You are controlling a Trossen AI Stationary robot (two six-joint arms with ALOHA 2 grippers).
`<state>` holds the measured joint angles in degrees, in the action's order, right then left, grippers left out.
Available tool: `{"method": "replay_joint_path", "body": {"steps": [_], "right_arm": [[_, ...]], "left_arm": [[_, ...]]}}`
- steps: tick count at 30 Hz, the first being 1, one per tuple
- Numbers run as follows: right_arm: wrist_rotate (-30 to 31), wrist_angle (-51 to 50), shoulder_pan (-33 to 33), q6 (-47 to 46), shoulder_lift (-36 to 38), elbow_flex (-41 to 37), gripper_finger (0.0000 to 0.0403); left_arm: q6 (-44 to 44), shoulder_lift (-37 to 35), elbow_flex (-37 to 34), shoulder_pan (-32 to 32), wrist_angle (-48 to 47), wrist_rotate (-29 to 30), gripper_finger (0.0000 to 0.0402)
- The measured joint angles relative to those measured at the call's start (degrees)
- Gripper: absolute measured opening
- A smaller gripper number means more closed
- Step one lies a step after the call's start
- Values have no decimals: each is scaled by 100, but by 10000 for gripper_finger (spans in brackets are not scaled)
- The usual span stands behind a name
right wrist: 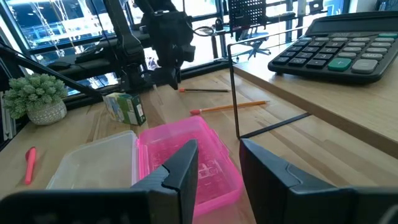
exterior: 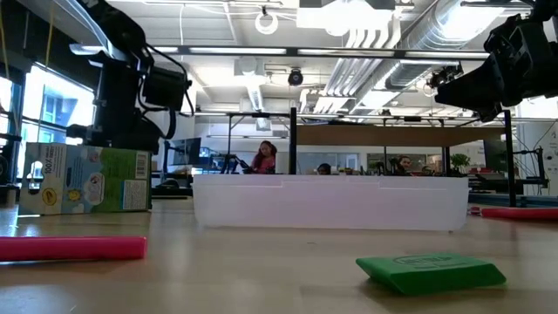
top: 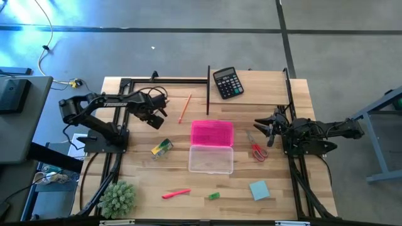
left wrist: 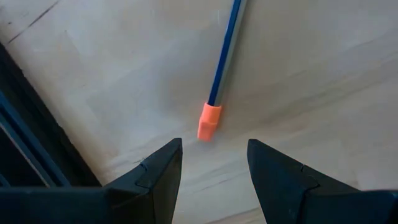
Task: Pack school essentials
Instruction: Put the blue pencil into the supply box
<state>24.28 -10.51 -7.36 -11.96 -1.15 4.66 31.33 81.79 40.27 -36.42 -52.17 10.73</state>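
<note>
My left gripper [top: 155, 110] hangs open over the far-left table. In its wrist view [left wrist: 214, 163] the dark pencil's orange eraser end [left wrist: 209, 121] lies on the wood just ahead of the fingertips. The orange pencil [top: 185, 108] lies beside it. My right gripper [top: 267, 129] is open above the red-handled scissors [top: 257, 148], touching nothing. The open case lies mid-table, with its pink half [top: 211, 134] and clear half [top: 211, 159]. The crayon box [top: 161, 147] is left of it. The marker [top: 176, 194], green piece [top: 214, 196] and blue notepad [top: 259, 189] lie near the front edge.
A black calculator [top: 227, 82] sits at the far edge. A spiky green plant ball [top: 118, 198] occupies the near-left corner. Thin black frame rods [top: 208, 81] stand up from the far half of the table, one between the pencils and the calculator.
</note>
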Motion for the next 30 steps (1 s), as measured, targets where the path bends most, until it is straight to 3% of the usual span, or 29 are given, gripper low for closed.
{"method": "replay_joint_path", "body": {"steps": [19, 30], "right_arm": [[1, 0, 0, -1, -1, 1, 108], [1, 1, -2, 1, 1, -1, 108]], "left_arm": [[-115, 621, 25, -241, 365, -34, 170], [-363, 629, 11, -249, 433, -106, 92]]}}
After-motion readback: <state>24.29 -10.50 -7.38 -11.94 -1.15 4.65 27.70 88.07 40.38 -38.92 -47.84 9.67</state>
